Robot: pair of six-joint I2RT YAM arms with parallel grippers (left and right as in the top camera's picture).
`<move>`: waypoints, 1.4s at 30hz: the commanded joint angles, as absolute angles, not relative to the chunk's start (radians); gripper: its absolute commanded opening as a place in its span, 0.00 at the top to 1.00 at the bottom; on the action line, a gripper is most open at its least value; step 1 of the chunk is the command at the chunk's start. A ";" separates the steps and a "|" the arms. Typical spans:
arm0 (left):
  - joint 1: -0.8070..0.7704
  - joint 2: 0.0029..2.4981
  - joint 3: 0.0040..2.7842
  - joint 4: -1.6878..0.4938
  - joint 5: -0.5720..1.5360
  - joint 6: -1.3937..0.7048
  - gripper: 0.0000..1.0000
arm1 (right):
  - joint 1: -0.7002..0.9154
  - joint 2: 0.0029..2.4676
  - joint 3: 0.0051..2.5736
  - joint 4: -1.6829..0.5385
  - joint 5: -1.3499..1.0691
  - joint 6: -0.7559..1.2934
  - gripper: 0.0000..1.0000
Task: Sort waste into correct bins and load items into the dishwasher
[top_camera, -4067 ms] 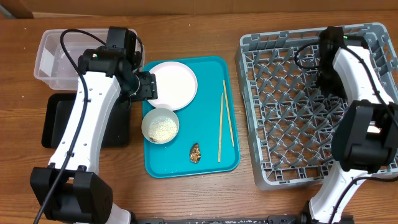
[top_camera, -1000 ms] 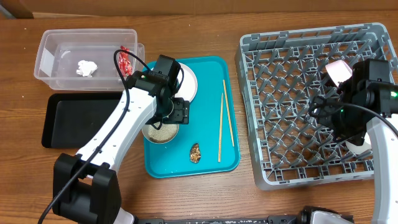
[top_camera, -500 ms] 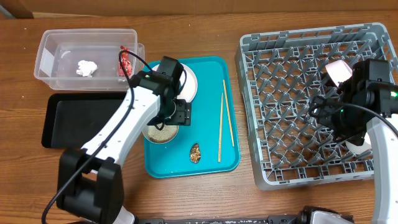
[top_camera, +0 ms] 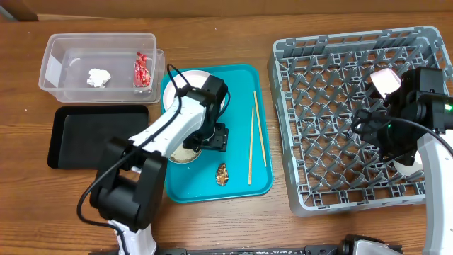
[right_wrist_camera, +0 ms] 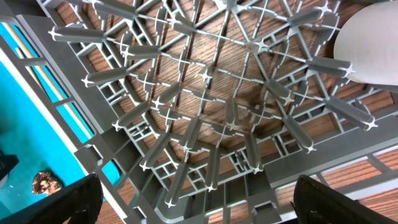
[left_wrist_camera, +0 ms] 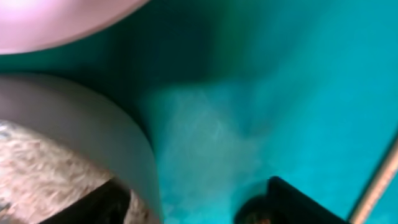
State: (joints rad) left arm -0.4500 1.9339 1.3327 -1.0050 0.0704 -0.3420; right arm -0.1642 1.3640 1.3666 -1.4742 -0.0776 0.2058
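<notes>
On the teal tray [top_camera: 244,185], my left gripper [top_camera: 212,137] is down at the small white bowl [top_camera: 177,152] of rice. In the left wrist view the gripper [left_wrist_camera: 202,206] is open astride the bowl's rim [left_wrist_camera: 134,146]: one finger [left_wrist_camera: 102,202] is over the rice [left_wrist_camera: 37,165], the other [left_wrist_camera: 308,202] is outside, apart from the wall. The plate [top_camera: 185,91] lies behind, the chopsticks [top_camera: 253,134] to the right, the brown scrap [top_camera: 223,173] in front. My right gripper [top_camera: 379,134] hangs open and empty over the dishwasher rack [top_camera: 333,177], near a pinkish bowl [top_camera: 386,79].
The clear tub [top_camera: 60,53] at the back left holds the white tissue [top_camera: 99,76] and the red wrapper [top_camera: 141,69]. The black tray [top_camera: 95,134] lies in front of it. The right wrist view shows rack pegs [right_wrist_camera: 205,118] below and the pinkish bowl [right_wrist_camera: 373,43].
My left arm has come from beside the tub to the rice bowl, shifted right and lowered, and its jaws have narrowed a little. The right arm has held still for the last second.
</notes>
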 commanded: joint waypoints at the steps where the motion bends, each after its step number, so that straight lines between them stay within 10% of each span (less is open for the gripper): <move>1: -0.455 1.967 1.329 -1.001 0.062 -0.356 0.43 | -0.170 1.352 1.361 -1.469 -0.072 0.210 0.00; 9: -0.453 1.968 1.344 -1.025 0.040 -0.356 0.96 | -0.170 1.352 1.361 -1.469 -0.072 0.210 0.00; 42: -0.236 1.652 1.538 -1.316 -0.028 -0.416 0.96 | -0.170 1.352 1.361 -1.469 -0.072 0.210 0.00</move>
